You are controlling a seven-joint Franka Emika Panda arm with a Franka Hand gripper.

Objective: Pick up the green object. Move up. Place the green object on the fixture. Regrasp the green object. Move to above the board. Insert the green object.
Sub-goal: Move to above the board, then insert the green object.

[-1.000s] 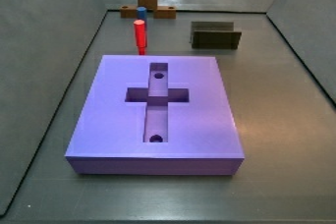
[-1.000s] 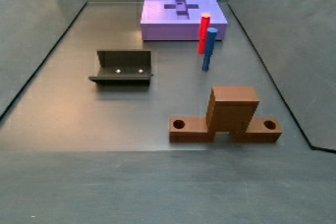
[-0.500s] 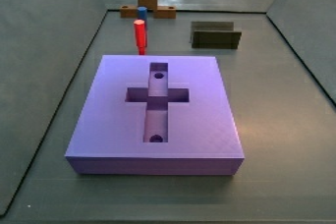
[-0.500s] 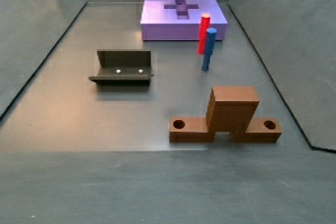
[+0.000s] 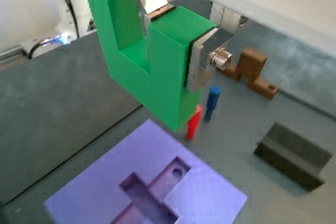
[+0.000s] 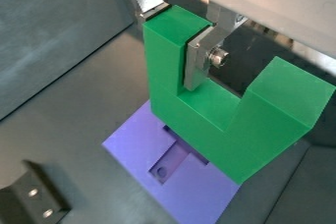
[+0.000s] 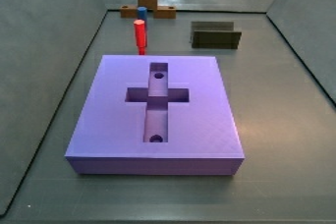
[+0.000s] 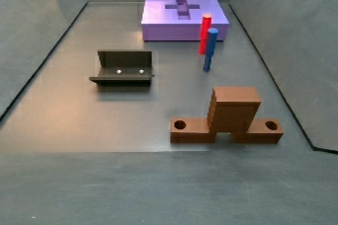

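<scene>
- Wrist view: I see the gripper (image 5: 184, 36) with its silver fingers (image 5: 203, 59) clamped on the green object (image 5: 151, 56), held in the air above the board (image 5: 151, 184). Below sit the red peg (image 5: 194, 123), a blue peg (image 5: 211, 101), the brown wooden piece (image 5: 250, 68) and the fixture (image 5: 294, 154).
- Wrist view, opposite side: I see the gripper (image 6: 178, 36), a finger plate (image 6: 196, 59) pressed flat against the green object (image 6: 230, 110), the board (image 6: 178, 164) underneath and the fixture (image 6: 33, 200) off by a corner.
- Side view: I see the board (image 7: 156, 113), red peg (image 7: 140, 35), fixture (image 7: 217, 35) and wooden piece (image 7: 147, 0); neither gripper nor green object shows.
- Side view, far end: I see the same floor: wooden piece (image 8: 232, 116) nearest, fixture (image 8: 123, 69), red peg (image 8: 205, 39) beside the board (image 8: 185, 17).
</scene>
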